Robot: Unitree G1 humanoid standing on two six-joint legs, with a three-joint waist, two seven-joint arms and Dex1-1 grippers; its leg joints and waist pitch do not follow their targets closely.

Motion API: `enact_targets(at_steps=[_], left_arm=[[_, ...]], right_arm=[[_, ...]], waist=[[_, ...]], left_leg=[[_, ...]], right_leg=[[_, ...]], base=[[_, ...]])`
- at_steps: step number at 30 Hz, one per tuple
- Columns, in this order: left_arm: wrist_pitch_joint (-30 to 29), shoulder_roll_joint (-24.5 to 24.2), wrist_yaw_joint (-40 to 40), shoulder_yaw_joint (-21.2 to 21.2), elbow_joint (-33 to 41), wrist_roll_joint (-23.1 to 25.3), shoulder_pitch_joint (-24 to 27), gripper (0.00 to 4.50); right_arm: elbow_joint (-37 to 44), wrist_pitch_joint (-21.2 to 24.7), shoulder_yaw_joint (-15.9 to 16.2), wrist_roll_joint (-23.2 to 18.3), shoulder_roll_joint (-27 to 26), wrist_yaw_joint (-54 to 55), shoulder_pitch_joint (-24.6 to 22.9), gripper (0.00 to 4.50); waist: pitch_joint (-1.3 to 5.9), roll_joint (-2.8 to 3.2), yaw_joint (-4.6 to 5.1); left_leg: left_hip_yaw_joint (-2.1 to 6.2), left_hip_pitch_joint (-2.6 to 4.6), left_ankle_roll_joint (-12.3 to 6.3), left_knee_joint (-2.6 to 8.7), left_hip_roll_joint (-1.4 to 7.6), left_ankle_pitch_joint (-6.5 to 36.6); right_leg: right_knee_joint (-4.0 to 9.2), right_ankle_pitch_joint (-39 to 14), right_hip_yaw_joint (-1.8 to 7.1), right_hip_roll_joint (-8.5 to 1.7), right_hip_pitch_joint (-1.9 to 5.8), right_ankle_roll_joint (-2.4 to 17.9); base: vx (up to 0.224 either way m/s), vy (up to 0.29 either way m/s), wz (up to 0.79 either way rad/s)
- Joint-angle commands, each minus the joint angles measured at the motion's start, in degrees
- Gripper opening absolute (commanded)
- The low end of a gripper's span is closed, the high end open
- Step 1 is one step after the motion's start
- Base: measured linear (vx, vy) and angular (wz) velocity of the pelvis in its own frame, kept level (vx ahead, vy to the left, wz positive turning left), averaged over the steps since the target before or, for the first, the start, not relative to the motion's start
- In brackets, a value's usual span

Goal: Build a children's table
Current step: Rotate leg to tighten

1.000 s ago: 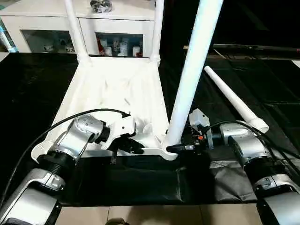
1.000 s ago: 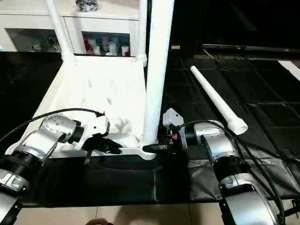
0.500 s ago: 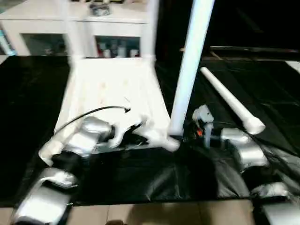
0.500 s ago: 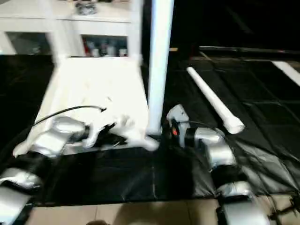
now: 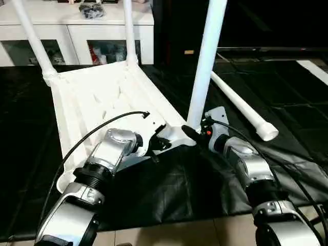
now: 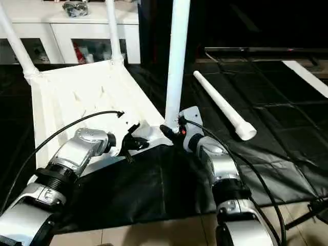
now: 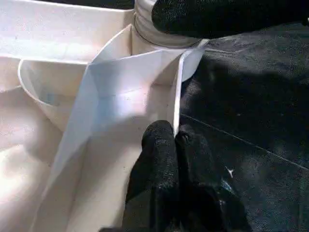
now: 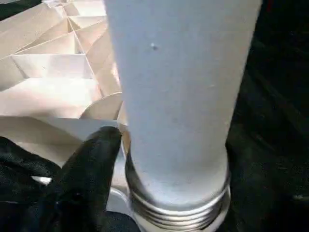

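While the third leg [image 5: 205, 61] stands in its near corner socket with threads showing at its base, it may not be fully seated, so you could tip it. Your right gripper [image 5: 190, 134] has one finger against that base; whether it grips or stands open, you cannot tell. Your left gripper [image 7: 169, 145], fingers closed, pinches the rim of the upturned top [image 5: 92, 97] beside that socket; a shove there could swing the top. Two legs stand at the top's far corners. The fourth leg [image 5: 241, 110] lies right of the socket, and could roll.
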State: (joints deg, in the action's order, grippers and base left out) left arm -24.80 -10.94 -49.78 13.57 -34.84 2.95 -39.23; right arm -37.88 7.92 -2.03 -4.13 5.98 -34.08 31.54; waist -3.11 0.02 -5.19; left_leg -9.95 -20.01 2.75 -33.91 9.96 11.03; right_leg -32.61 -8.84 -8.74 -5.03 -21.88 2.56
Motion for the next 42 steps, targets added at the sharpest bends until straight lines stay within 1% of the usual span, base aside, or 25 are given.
enact_targets(at_steps=[1, 4, 5, 8, 9, 10, 11, 13, 15, 16, 17, 20, 21, 22, 23, 25, 26, 28, 29, 30, 34, 36, 40, 41, 42], left_arm=[[2.70, 1.14, 2.20, 0.00, 2.46, 0.04, -2.57, 0.00], [4.86, -1.26, -1.71, 0.60, 3.42, -0.41, -1.20, 0.00], [6.11, -2.19, -3.29, 0.84, 3.50, -0.54, -0.79, 0.00], [8.31, -4.05, -6.68, 1.45, 3.75, -0.87, 0.00, 0.00], [10.59, -5.75, -9.94, 2.05, 3.87, -1.14, 0.66, 0.00], [11.22, -6.75, -12.01, 2.30, 3.98, -1.47, 1.02, 0.00], [11.82, -7.62, -13.71, 2.56, 4.05, -1.68, 1.29, 0.00], [13.79, -9.20, -16.56, 3.36, 3.99, -1.86, 1.62, 0.00], [14.51, -10.49, -19.19, 4.05, 3.91, -1.96, 1.88, 0.00], [15.30, -11.54, -21.36, 4.62, 3.83, -1.97, 2.07, 0.00], [16.43, -12.99, -24.36, 5.39, 3.60, -1.90, 2.27, 0.00], [17.12, -13.96, -26.54, 6.05, 3.36, -1.87, 2.31, 0.00], [18.62, -14.96, -29.28, 6.91, 2.88, -1.75, 2.36, 0.00], [18.76, -15.05, -29.54, 7.02, 2.81, -1.72, 2.35, 0.00], [19.40, -15.62, -30.93, 7.81, 2.50, -1.44, 2.29, 0.00], [20.05, -16.06, -31.75, 8.62, 2.46, -0.93, 2.23, 0.00], [20.24, -16.08, -32.07, 8.74, 2.36, -0.80, 2.18, 0.00], [20.64, -16.00, -32.60, 8.80, 2.18, -0.79, 2.05, 0.00], [20.87, -15.95, -32.89, 8.84, 2.11, -0.83, 1.99, 0.00], [21.12, -15.92, -33.07, 8.88, 2.04, -0.85, 1.94, 0.00], [21.84, -15.72, -32.93, 8.97, 1.59, -0.73, 1.80, 0.00], [22.04, -15.65, -32.61, 8.93, 1.45, -0.72, 1.89, 0.00], [22.42, -15.78, -32.63, 8.75, 1.18, -0.73, 2.03, 0.00], [22.53, -15.84, -32.62, 8.70, 1.09, -0.70, 2.04, 0.00], [22.67, -15.89, -32.59, 8.64, 0.93, -0.65, 2.01, 0.00]], right_arm=[[-0.37, 0.75, 6.44, -0.33, -3.93, -6.27, -1.99, 3.78], [0.85, -2.38, 4.73, -2.09, -0.69, -9.90, -3.48, 4.02], [1.64, -2.78, 4.22, -2.89, 0.56, -11.80, -3.90, 4.15], [3.20, -3.62, 3.72, -3.79, 3.10, -15.48, -4.59, 4.37], [4.10, -4.53, 3.17, -4.60, 5.28, -18.72, -4.83, 4.44], [4.81, -4.11, 2.78, -5.59, 6.61, -21.21, -4.81, 4.44], [5.60, -3.59, 2.61, -6.52, 7.84, -23.74, -4.82, 4.44], [6.62, -3.36, 2.73, -7.54, 9.85, -27.85, -4.76, 4.44], [7.19, -2.41, 3.27, -7.97, 11.43, -30.73, -4.44, 4.44], [7.32, -2.33, 4.01, -7.78, 12.60, -32.85, -4.09, 4.44], [7.47, -2.40, 5.47, -7.47, 14.15, -36.29, -3.68, 4.44], [6.98, -3.06, 6.95, -6.60, 14.91, -38.50, -3.18, 4.44], [5.84, -3.95, 8.94, -5.29, 15.21, -41.18, -2.23, 4.44], [5.66, -4.05, 9.13, -5.19, 15.21, -41.42, -2.10, 4.44], [4.33, -5.05, 10.17, -4.57, 14.98, -42.37, -1.15, 4.44], [2.85, -6.10, 10.71, -4.01, 14.49, -42.70, -0.14, 4.44], [1.85, -6.44, 10.78, -3.89, 14.08, -42.63, 0.59, 4.44], [-0.19, -7.60, 10.95, -3.79, 13.38, -42.54, 1.98, 4.44], [-1.30, -8.31, 11.31, -3.62, 13.19, -43.00, 2.69, 4.44], [-2.18, -8.90, 11.79, -3.31, 13.08, -43.52, 3.28, 4.17], [-3.72, -9.19, 12.57, -3.54, 13.04, -45.73, 4.55, 4.03], [-4.30, -9.38, 12.92, -3.34, 13.20, -46.64, 4.81, 3.71], [-6.47, -10.76, 13.24, -3.08, 13.23, -47.64, 5.63, 3.56], [-6.79, -10.81, 13.32, -3.08, 13.26, -47.90, 5.77, 3.29], [-7.14, -10.95, 13.33, -3.01, 13.27, -48.13, 5.91, 3.29]], waist=[[3.70, 0.19, -0.29], [3.81, 0.12, -0.46], [3.83, 0.36, -0.56], [4.00, 0.39, -0.58], [3.99, 0.48, -0.66], [4.10, 0.30, -0.70], [4.27, 0.35, -0.88], [4.33, 0.46, -1.14], [4.37, 0.45, -1.53], [4.32, 0.46, -1.75], [4.27, 0.52, -2.01], [4.13, 0.46, -2.54], [4.14, 0.35, -2.91], [4.13, 0.36, -2.97], [4.16, 0.20, -3.05], [4.12, 0.31, -3.13], [4.15, 0.06, -3.18], [4.20, 0.24, -3.27], [4.23, 0.16, -3.26], [4.31, 0.19, -3.25], [4.34, -0.09, -3.41], [4.33, -0.06, -3.49], [4.38, -0.10, -3.52], [4.40, -0.10, -3.53], [4.39, -0.13, -3.51]], left_leg=[[1.55, 0.42, -1.65, 4.40, 3.88, 13.91], [1.53, 0.07, -2.31, 4.31, 3.78, 12.84], [1.55, 0.12, -2.56, 4.35, 3.89, 12.48], [1.61, 0.02, -3.17, 4.41, 4.17, 11.67], [1.64, -0.04, -3.23, 4.39, 4.27, 11.14], [1.53, -0.16, -3.54, 4.24, 4.15, 10.79], [1.42, -0.30, -4.13, 4.08, 4.15, 9.68], [1.22, -0.42, -4.98, 3.82, 4.24, 8.38], [1.20, -0.43, -5.24, 3.73, 4.36, 7.74], [1.16, -0.24, -5.01, 3.79, 4.58, 8.05], [1.15, -0.23, -4.76, 3.78, 4.46, 8.85], [1.09, -0.12, -3.89, 3.88, 4.52, 10.06], [1.06, 0.02, -3.54, 3.87, 4.42, 10.62], [1.07, -0.10, -3.32, 3.92, 4.41, 10.50], [1.09, 0.02, -3.07, 3.92, 4.52, 10.27], [1.11, 0.10, -2.65, 3.97, 4.65, 10.23], [1.04, 0.14, -2.52, 3.97, 4.67, 10.08], [1.09, 0.02, -2.41, 3.99, 4.72, 9.88], [1.05, 0.02, -2.28, 3.98, 4.70, 9.98], [1.06, 0.05, -2.19, 3.94, 4.70, 9.79], [0.96, -0.21, -3.08, 3.78, 4.56, 8.36], [0.95, -0.16, -3.35, 3.74, 4.57, 8.40], [0.96, -0.18, -3.22, 3.71, 4.58, 8.18], [0.97, -0.21, -3.32, 3.71, 4.60, 7.81], [0.97, -0.23, -3.46, 3.69, 4.59, 7.62]], right_leg=[[4.55, -21.05, 4.43, -5.87, 2.41, 7.38], [4.48, -21.83, 4.39, -5.87, 2.70, 6.61], [4.42, -21.25, 4.38, -5.79, 2.67, 6.57], [3.93, -17.90, 4.42, -5.51, 2.76, 7.50], [3.58, -16.05, 4.45, -5.49, 2.71, 8.27], [3.41, -15.00, 4.45, -5.51, 2.87, 8.80], [3.14, -13.45, 4.49, -5.48, 2.98, 9.30], [2.80, -11.32, 4.42, -5.32, 2.76, 10.10], [2.73, -11.36, 4.35, -5.35, 2.66, 10.08], [2.72, -11.64, 4.40, -5.39, 2.42, 10.30], [2.82, -12.63, 4.30, -5.31, 2.39, 10.26], [2.99, -14.40, 4.40, -5.41, 2.26, 9.77], [3.06, -15.75, 4.35, -5.48, 2.17, 9.51], [3.14, -16.65, 4.40, -5.60, 2.27, 9.03], [3.08, -16.78, 4.41, -5.59, 2.10, 9.12], [2.94, -16.27, 4.52, -5.62, 1.99, 9.62], [2.84, -15.70, 4.56, -5.58, 2.03, 9.79], [2.66, -15.23, 4.57, -5.71, 2.12, 10.10], [2.69, -15.04, 4.57, -5.74, 2.13, 10.23], [2.49, -14.64, 4.56, -5.75, 2.15, 10.37], [2.31, -13.55, 4.59, -5.73, 2.37, 10.28], [2.48, -14.67, 4.53, -5.73, 2.27, 9.79], [2.49, -15.20, 4.52, -5.75, 2.25, 9.61], [2.41, -14.81, 4.52, -5.69, 2.26, 9.69], [2.34, -14.48, 4.52, -5.63, 2.24, 9.73]], base=[[0.000, 0.000, 0.00], [0.000, 0.000, 0.00], [0.000, 0.000, 0.00], [0.000, 0.000, 0.00], [0.000, 0.000, 0.00], [0.000, 0.000, 0.00], [0.000, 0.000, 0.00], [0.000, 0.000, 0.00], [0.000, 0.000, 0.00], [0.000, 0.000, 0.00], [0.000, 0.000, 0.00], [0.000, 0.000, 0.00], [0.000, 0.000, 0.00], [0.000, 0.000, 0.00], [0.000, 0.000, 0.00], [0.000, 0.000, 0.00], [0.000, 0.000, 0.00], [0.000, 0.000, 0.00], [0.000, 0.000, 0.00], [0.000, 0.000, 0.00], [0.000, 0.000, 0.00], [0.000, 0.000, 0.00], [0.000, 0.000, 0.00], [0.000, 0.000, 0.00], [0.000, 0.000, 0.00]])
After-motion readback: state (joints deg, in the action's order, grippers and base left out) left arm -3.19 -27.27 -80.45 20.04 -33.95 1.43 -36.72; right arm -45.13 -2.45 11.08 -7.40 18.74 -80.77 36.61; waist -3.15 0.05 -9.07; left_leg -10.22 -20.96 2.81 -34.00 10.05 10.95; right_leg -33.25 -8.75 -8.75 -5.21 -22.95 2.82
